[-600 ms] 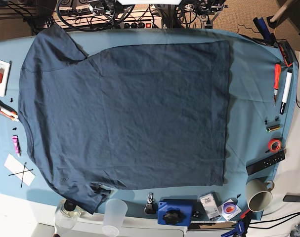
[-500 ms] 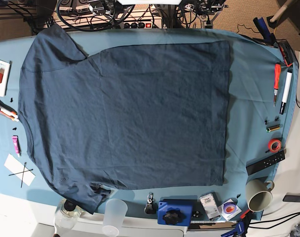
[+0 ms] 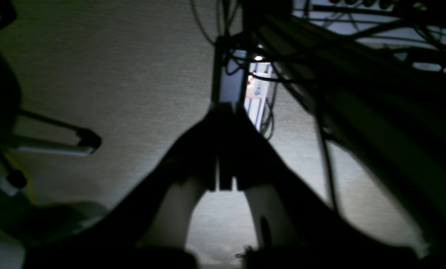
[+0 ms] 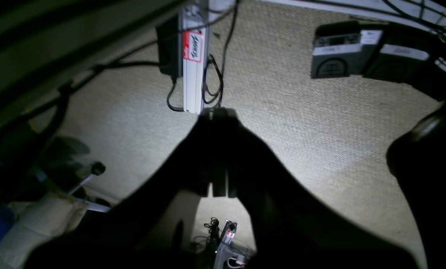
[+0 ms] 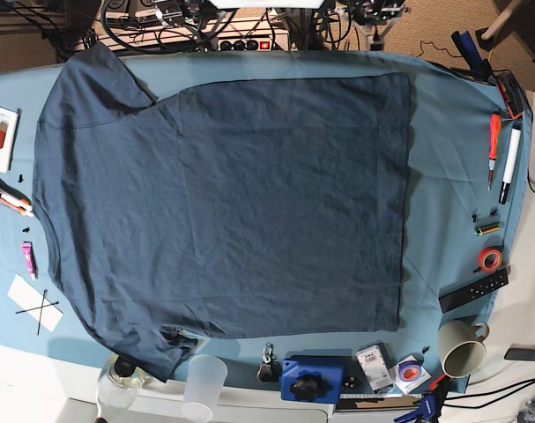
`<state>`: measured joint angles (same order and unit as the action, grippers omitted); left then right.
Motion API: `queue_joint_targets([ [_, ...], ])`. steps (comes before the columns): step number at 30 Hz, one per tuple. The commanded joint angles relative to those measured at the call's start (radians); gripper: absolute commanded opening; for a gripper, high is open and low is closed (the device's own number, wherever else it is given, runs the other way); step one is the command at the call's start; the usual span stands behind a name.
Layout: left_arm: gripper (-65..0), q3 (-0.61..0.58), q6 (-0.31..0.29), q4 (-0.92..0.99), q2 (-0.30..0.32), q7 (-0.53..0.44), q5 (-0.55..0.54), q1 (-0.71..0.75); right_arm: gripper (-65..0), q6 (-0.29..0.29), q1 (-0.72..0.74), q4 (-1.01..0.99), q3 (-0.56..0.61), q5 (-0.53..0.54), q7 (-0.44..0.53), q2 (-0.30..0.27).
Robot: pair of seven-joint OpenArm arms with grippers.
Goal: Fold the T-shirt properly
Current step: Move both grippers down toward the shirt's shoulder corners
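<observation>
Since the earlier frame, both arms have been shifted slightly at the far edge, and the shirt [image 5: 232,211] is left spread across the cloth [image 5: 452,176]. Both the left gripper [image 3: 224,186] and the right gripper [image 4: 219,192] are closed, empty. "Tennis"-like writing is half-legible on a red-edged label [image 4: 193,45], seen only by wrist cameras; at near right, a mug [image 5: 463,349] is seen only from above.

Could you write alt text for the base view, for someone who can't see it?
A large dark navy fabric T-shirt lies spread, unfolded, on a teal-blue cloth, with small tools and a beige mug around it.
</observation>
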<state>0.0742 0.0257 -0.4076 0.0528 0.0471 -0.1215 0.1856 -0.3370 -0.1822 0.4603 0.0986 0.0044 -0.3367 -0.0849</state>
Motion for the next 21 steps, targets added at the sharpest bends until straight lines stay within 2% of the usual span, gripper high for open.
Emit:
queue_joint_targets([
  [1,-65.0,0.002,0.001,-0.024,0.014,-0.003,-0.003,0.027,-65.0,-0.003,-0.023,0.036,0.0,0.003,-0.005,-0.016],
  [5,-65.0,0.002,0.001,-0.138,0.046,0.019,-0.003,0.107,-65.0,-0.003,-0.123,0.197,0.0,0.024,-0.042,-0.047],
  [10,-65.0,0.002,0.001,-0.322,0.067,0.068,-0.033,0.222,-65.0,-0.003,-0.248,0.425,0.0,0.176,-0.172,-0.112],
  [13,-65.0,0.002,0.001,-0.455,0.07,0.088,-0.061,0.305,-65.0,-0.003,-0.332,0.567,-0.005,0.228,-0.23,-0.162],
  [16,-65.0,0.002,0.001,-0.595,0.069,0.115,-0.069,0.389,-65.0,-0.003,-0.425,0.712,-0.036,0.261,-0.259,-0.2],
  [21,-65.0,0.002,0.001,-0.835,0.07,0.14,-0.078,0.527,-65.0,-0.005,-0.578,0.955,-0.142,0.397,-0.328,-0.246],
])
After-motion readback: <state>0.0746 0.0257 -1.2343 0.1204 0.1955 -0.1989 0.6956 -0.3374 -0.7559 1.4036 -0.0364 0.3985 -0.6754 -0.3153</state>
